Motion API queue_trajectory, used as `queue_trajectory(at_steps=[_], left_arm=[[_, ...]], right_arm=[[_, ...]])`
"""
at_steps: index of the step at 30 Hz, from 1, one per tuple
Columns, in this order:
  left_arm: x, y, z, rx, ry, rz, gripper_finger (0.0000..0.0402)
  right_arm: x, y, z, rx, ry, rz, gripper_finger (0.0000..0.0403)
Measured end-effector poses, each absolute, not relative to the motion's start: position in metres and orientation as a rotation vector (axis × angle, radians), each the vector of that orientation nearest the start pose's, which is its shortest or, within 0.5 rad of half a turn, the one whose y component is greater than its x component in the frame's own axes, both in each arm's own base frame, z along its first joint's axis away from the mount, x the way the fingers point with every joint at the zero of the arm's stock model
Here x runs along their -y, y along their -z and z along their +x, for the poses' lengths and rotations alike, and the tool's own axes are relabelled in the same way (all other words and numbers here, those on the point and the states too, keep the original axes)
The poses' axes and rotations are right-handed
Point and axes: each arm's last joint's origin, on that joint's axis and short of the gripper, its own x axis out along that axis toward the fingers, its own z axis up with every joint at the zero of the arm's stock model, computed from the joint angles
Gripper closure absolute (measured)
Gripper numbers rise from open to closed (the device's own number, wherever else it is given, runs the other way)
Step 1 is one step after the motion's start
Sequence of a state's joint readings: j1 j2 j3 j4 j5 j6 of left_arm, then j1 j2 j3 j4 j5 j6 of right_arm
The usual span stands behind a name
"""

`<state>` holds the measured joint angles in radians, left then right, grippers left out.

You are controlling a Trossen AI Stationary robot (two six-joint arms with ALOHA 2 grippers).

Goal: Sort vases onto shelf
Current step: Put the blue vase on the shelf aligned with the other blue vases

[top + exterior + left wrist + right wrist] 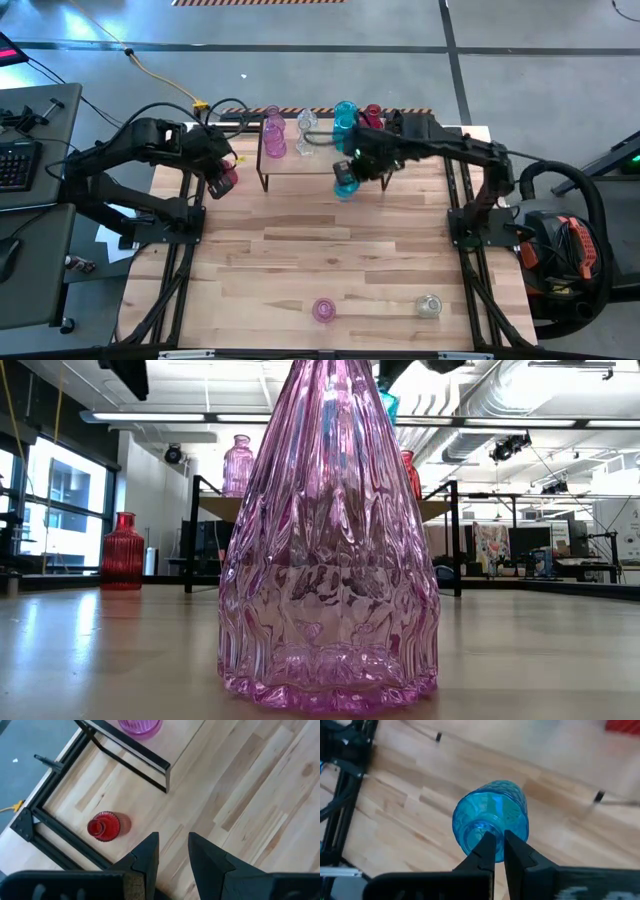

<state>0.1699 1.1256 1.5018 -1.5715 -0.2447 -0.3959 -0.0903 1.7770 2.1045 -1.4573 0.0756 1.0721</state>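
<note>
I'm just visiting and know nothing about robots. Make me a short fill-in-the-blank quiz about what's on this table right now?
1. The right gripper is shut on the rim of a ____ vase.
2. The left gripper hangs above the table with nothing between its fingers; the vase standing nearest it is ____.
3. On the table's near edge, far from the shelf, stand a clear vase and a ____ one.

Missing words: blue; red; pink
</note>
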Motion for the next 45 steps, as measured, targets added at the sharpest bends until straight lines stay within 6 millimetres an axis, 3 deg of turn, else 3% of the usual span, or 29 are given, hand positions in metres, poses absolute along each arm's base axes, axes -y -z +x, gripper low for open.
queue_trajectory(at_steps=[8,22,45], left_arm=[[-0.030,-0.403,0.134,-1.068,-0.604,-0.320,0.0305],[-0.029,-0.406,0.125,-1.036,-0.601,-0.326,0.0305],[-0.029,-0.406,0.126,-1.030,-0.612,-0.337,0.0305]], right_arm=[[0.067,-0.412,0.338,-0.990,0.779,0.893,0.0403],[0.100,-0.402,0.344,-1.012,0.790,0.876,0.0403],[0.119,-0.389,0.352,-1.040,0.812,0.852,0.0403]])
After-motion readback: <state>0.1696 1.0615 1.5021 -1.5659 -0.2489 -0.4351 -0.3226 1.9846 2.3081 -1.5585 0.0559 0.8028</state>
